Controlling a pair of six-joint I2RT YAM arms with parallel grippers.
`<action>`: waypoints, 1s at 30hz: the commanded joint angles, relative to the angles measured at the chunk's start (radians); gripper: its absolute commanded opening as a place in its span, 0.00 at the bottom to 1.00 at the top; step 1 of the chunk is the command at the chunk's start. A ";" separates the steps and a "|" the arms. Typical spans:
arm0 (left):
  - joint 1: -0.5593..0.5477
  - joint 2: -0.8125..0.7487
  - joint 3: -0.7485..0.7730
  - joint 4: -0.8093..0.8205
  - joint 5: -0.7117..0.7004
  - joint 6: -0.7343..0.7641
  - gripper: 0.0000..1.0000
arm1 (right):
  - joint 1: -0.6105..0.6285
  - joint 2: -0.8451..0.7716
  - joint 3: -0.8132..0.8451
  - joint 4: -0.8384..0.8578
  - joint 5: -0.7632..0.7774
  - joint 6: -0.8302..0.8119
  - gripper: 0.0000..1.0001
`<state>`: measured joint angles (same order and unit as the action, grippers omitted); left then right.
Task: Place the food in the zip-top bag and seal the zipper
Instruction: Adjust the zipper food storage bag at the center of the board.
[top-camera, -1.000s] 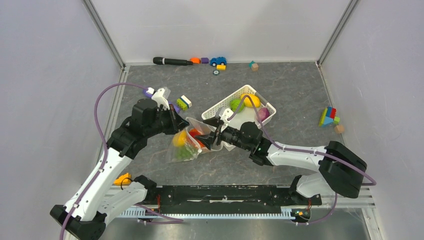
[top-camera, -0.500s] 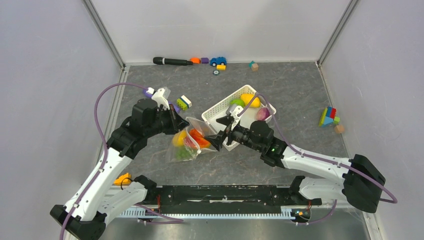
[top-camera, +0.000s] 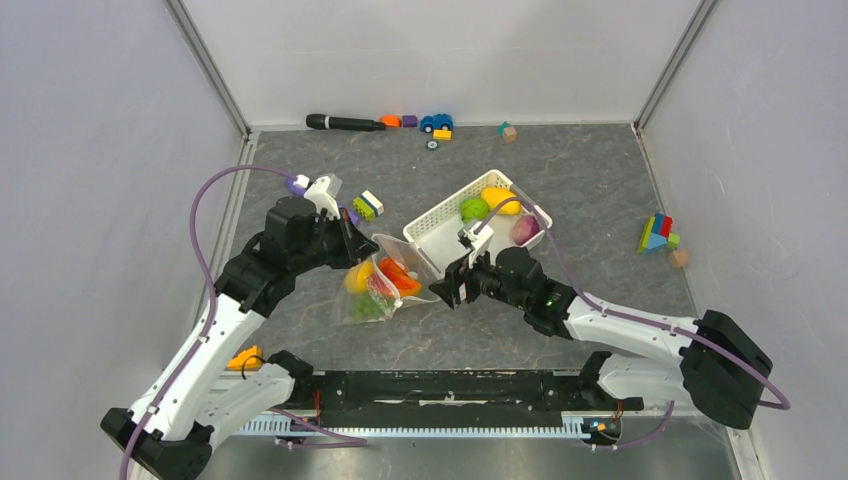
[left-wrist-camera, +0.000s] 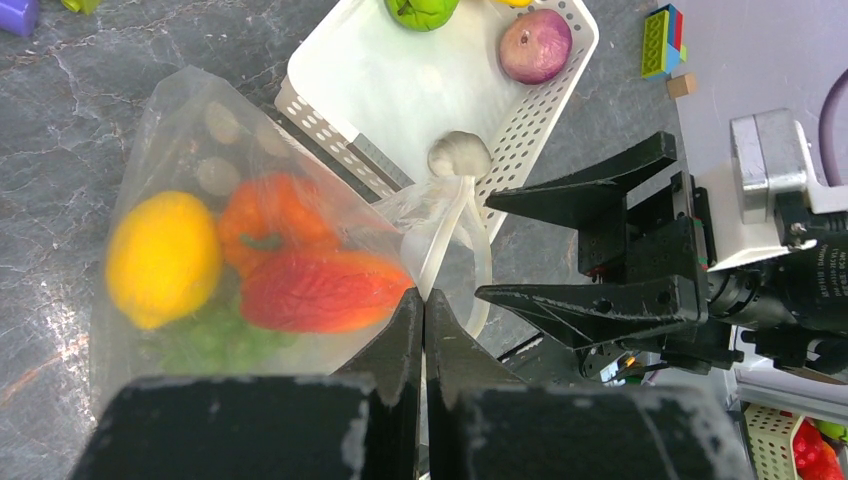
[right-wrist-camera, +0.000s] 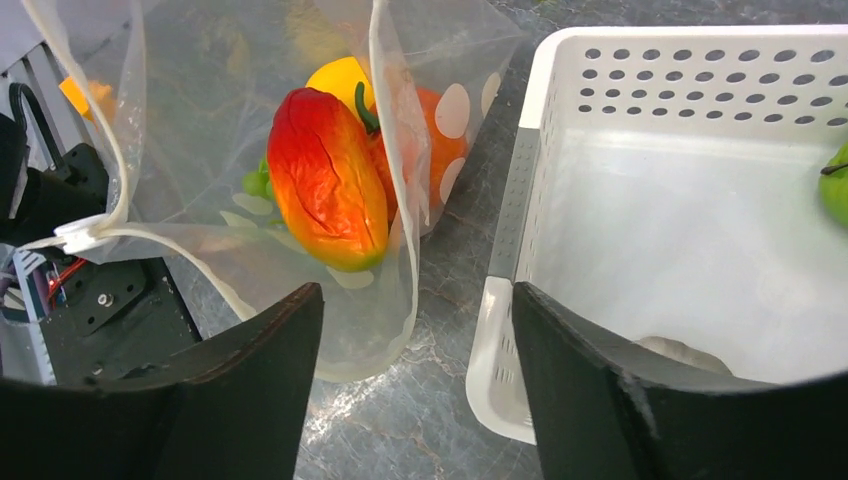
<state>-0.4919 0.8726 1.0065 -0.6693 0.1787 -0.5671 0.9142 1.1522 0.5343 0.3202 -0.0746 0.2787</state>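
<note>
A grey, stone-look table (top-camera: 600, 170) boxed in by pale walls carries the work, with stray toys along its far edge and a few blocks by its right edge. Just left of the table's middle lies the zip-top bag (top-camera: 375, 290), its mouth turned toward the white basket (top-camera: 440, 225) at the middle, the two just beside each other. The left gripper (left-wrist-camera: 424, 300) has its fingers pressed together on the upper lip of the bag, by the zipper (left-wrist-camera: 443, 235), so the mouth gapes. Inside the bag are a yellow fruit (left-wrist-camera: 165, 255), a red-orange fruit (right-wrist-camera: 325, 180), another orange piece and some blurred green low down. The right gripper (top-camera: 450, 285) hangs low between the bag's mouth and the basket's near wall, fingers spread apart with nothing between them. In the basket lie a green fruit (top-camera: 473, 208), a yellow mango (top-camera: 500, 200), a purple onion (top-camera: 525, 228) and a pale garlic-like piece (left-wrist-camera: 458, 155) by the wall nearest that gripper. Filling looks partway done, with the right arm between loads. The next move calls for it to close on the free lip of the bag beside it, while the left keeps the other lip lifted. Sealing is not yet due.
</note>
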 joint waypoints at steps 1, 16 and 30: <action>0.006 -0.005 0.006 0.060 0.018 0.009 0.02 | -0.007 0.035 -0.013 0.110 0.003 0.067 0.69; 0.006 -0.014 0.007 0.062 0.018 0.001 0.02 | -0.008 0.087 0.060 0.135 -0.097 0.036 0.04; 0.015 -0.083 0.008 0.060 0.017 -0.007 0.02 | -0.009 0.052 0.341 -0.082 -0.112 0.019 0.00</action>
<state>-0.4900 0.8112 1.0065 -0.6579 0.1875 -0.5674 0.9089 1.2255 0.7593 0.2886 -0.2203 0.3225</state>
